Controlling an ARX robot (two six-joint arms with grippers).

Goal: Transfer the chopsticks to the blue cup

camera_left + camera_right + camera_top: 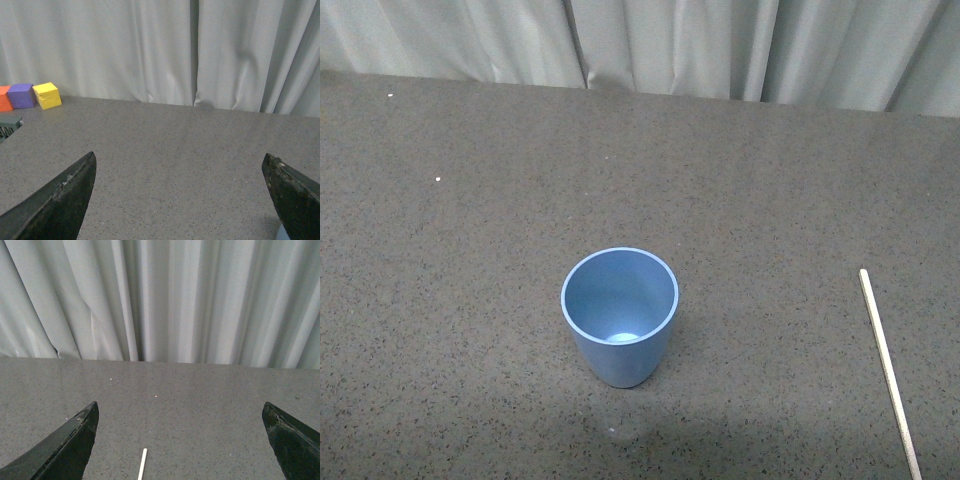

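Chopsticks (889,372) lie end-on ahead, between my right fingers (60,450); left fingers (55,205) farther off; both pairs spread wide, empty.

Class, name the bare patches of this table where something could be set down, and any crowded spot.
Bare: between the blue cup and curtain, left of the cup, and between cup and chopstick. Only some blocks cluster against the curtain.
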